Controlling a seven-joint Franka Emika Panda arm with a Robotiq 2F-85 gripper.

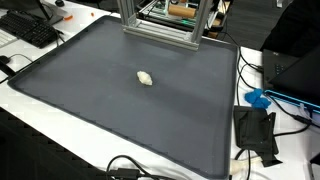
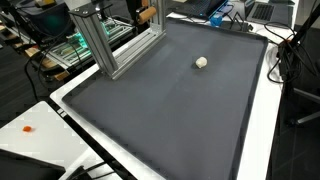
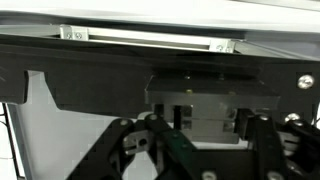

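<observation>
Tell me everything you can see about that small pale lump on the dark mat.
The small pale lump is cream-white, roundish and slightly uneven; its material is too small to tell. It lies alone on the dark mat, touching only that, well apart from the aluminium frame, in both exterior views.

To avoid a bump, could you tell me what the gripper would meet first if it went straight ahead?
Most likely the dark crossbar of the metal frame, straight before the gripper; depth is unclear.
</observation>
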